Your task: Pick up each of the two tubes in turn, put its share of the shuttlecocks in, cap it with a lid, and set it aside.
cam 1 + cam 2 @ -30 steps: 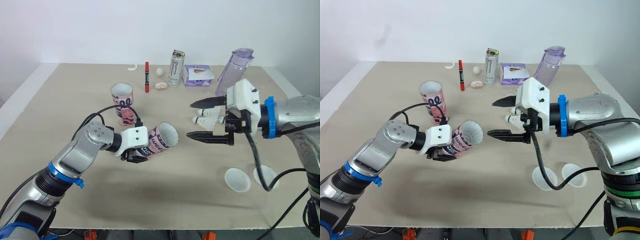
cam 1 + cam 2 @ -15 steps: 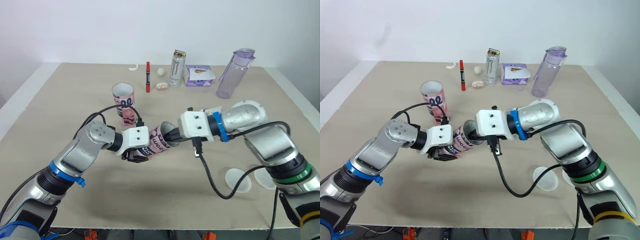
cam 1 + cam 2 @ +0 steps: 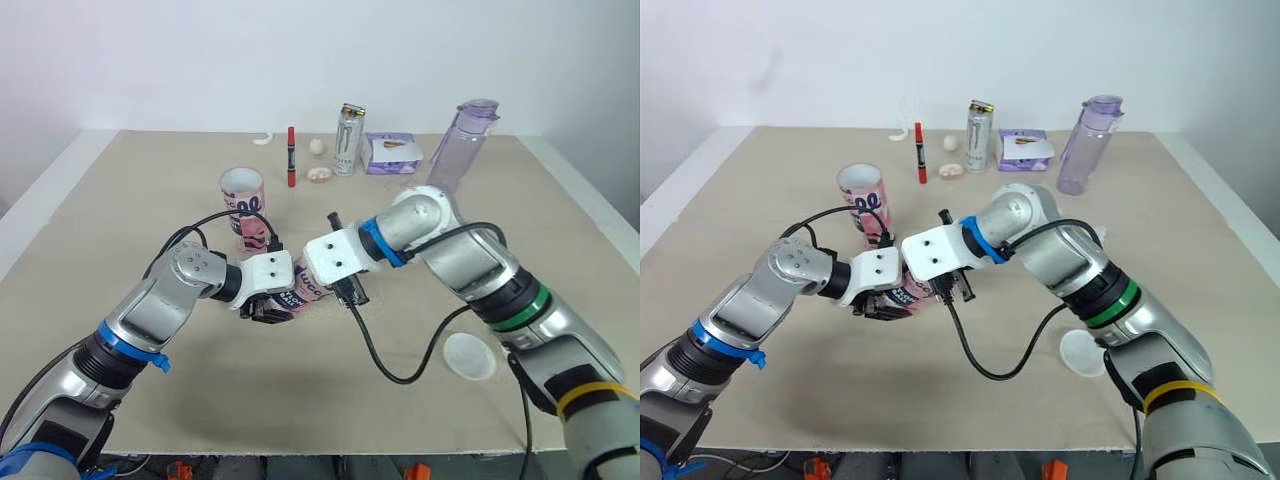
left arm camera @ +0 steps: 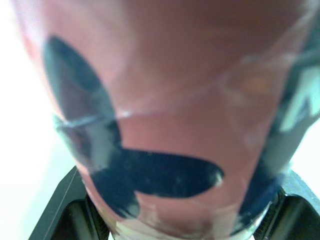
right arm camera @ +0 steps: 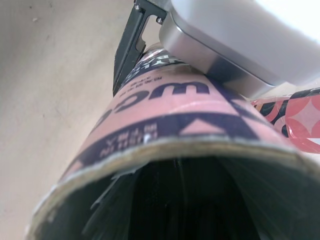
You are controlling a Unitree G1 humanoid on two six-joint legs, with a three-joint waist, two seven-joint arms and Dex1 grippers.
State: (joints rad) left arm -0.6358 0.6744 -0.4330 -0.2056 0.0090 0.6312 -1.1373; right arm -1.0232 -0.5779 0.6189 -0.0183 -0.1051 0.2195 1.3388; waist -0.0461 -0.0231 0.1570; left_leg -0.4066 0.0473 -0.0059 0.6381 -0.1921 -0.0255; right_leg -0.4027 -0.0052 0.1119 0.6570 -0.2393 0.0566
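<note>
Tubes: two, both pink. First tube [image 5: 165, 107] held sideways over desk [image 3: 560, 230], gripped firmly by left tool [image 3: 272, 303] at end away from mouth, mouth toward right arm. Right tool [image 3: 330, 262] sits in this mouth; it is shut. Inside of first tube dark, content not clear. Second tube [image 3: 243, 195] stands upright on desk just behind, mouth up. White lid [image 3: 469, 355] lies flat on desk, well apart. Can [image 3: 349, 139], purple bottle [image 3: 462, 147] upright near far edge.
</note>
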